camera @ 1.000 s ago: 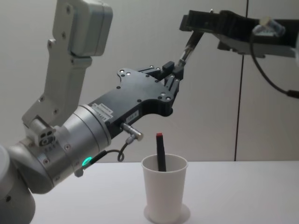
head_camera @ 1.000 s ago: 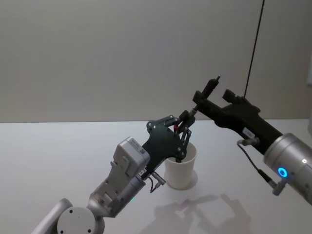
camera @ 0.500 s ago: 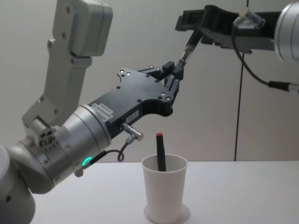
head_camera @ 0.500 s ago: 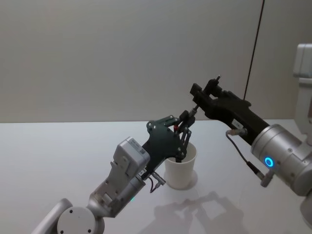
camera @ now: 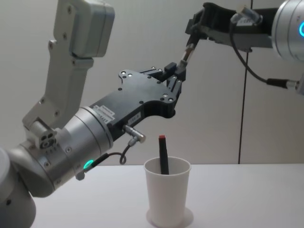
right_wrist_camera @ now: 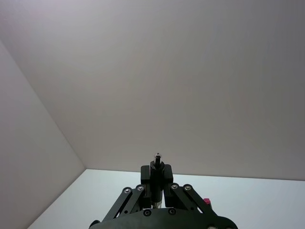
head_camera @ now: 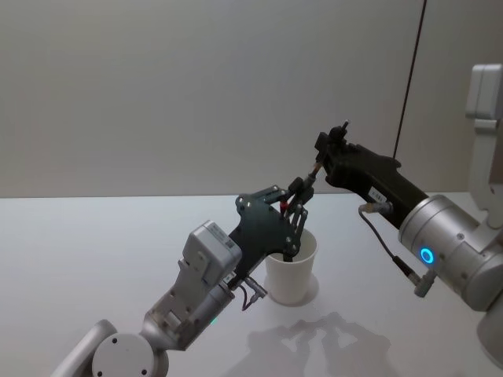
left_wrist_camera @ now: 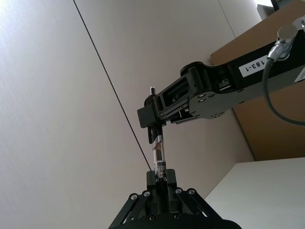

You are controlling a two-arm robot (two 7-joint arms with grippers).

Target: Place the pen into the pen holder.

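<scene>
A slim pen (camera: 186,53) slants up in the air above the pen holder (camera: 167,199), a white paper cup on the table. My left gripper (camera: 176,71) is shut on the pen's lower end, and the left wrist view shows the pen (left_wrist_camera: 158,155) rising out of its fingers. My right gripper (camera: 194,35) is shut on the pen's upper end, whose tip (right_wrist_camera: 157,155) sticks out past the fingers. In the head view the pen (head_camera: 312,174) spans between the left gripper (head_camera: 297,191) and the right gripper (head_camera: 324,153) over the cup (head_camera: 292,271).
A black pen with a red cap (camera: 163,156) stands inside the cup, leaning on its wall. The white table (head_camera: 94,259) stretches out to the left and front. A plain wall with a dark vertical seam (head_camera: 410,71) is behind.
My right arm has swung its forearm in and turned its gripper about the pen's upper end. The left arm, the pen and the cup have stayed put.
</scene>
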